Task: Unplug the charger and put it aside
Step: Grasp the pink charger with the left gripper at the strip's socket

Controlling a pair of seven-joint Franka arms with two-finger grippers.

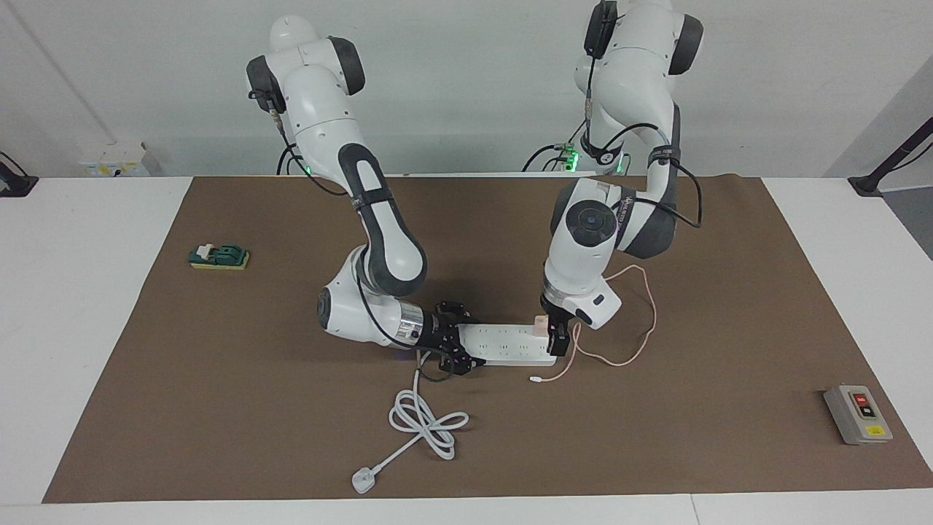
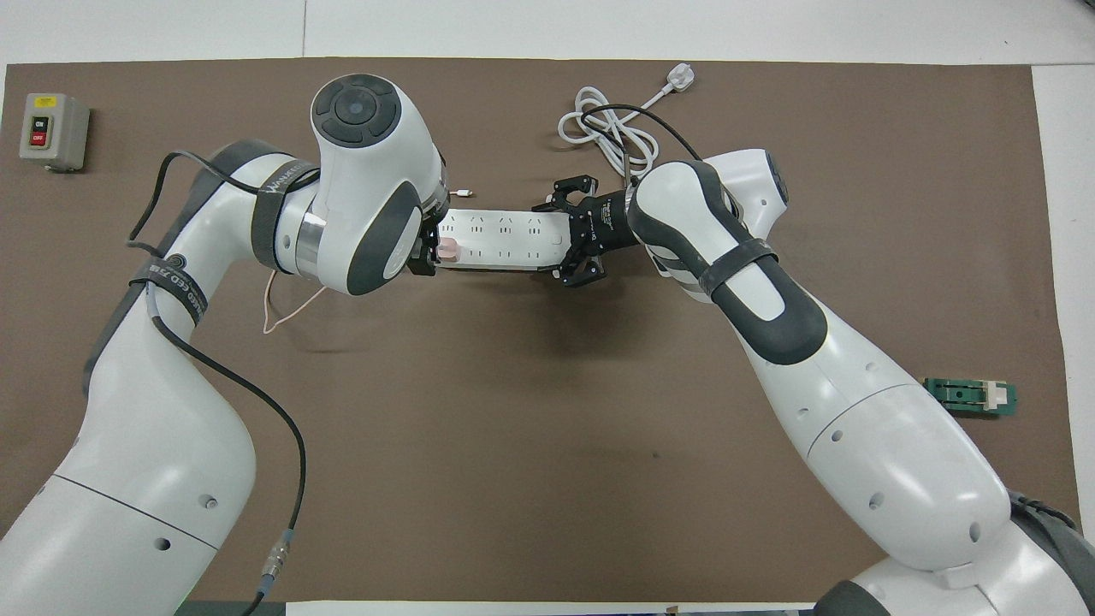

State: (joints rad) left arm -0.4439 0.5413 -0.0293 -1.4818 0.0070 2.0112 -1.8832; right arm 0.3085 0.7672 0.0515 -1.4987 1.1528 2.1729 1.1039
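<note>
1. Charger [image 1: 540, 323], pale pink, sits plugged into the power strip [image 1: 506, 344] at the left arm's end.
2. Left gripper [image 1: 556, 341] is at the charger, fingers spread wide.
3. Right gripper [image 1: 466, 343] clamps the strip's other end, pinning it to the brown mat [image 1: 656, 437].

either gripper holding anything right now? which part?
Right gripper clamps the power strip at its cord end. Left gripper, open, is at the charger, not yet gripping.

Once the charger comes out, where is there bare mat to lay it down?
Bare mat lies between the pink cable and the switch box. Crowded around the power strip, both grippers, and the coiled white cord.
</note>
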